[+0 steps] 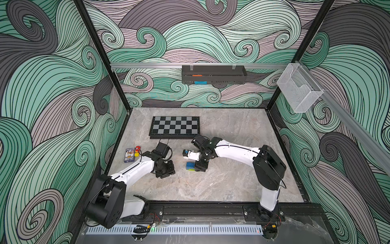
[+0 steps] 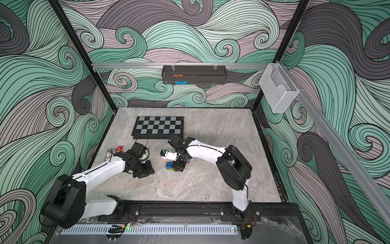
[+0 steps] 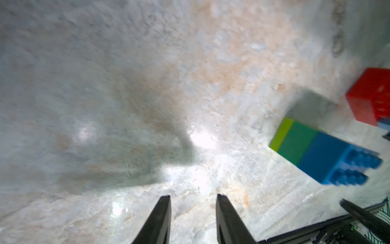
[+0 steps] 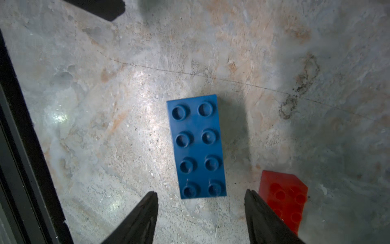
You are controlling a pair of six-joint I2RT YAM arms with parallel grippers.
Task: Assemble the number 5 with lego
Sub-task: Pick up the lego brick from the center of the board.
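So the number looks roughly half built here imo: the dark-blue brick [image 4: 197,145] sits on the dark-green brick [image 3: 297,143], which sits on the lime brick [image 3: 281,134], and that three-layer stack [image 1: 190,166] stands studs-up on the table [image 1: 232,181]. The red brick [image 4: 282,196] is apart from it, on the table just outside one finger of the right claw [image 4: 200,192]. The light-blue brick [image 3: 385,124] is touching the red one, but the frame edge cuts it off, so no telling if it's actually pressed on. What's left, by the look of it, is getting the red and light-blue rows joined under the lime so all five make one piece. The right claw is spread wide and gripping nothing. It points straight down, with the near end of the dark-blue brick right below the gap between its fingers and neither finger touching it. The left claw [image 3: 193,197] has its fingers a small way apart with only bare table between them, and the stack sits ahead of it and off to one side, near but not touching. Pose-wise, the right arm [image 1: 236,150] reaches in from its base with the elbow humped up high and the wrist folded down over the stack. The left arm [image 1: 135,169] stretches out lower, forearm sloping toward the table and wrist tipped down, so in both top views the stack ends up between the two claws
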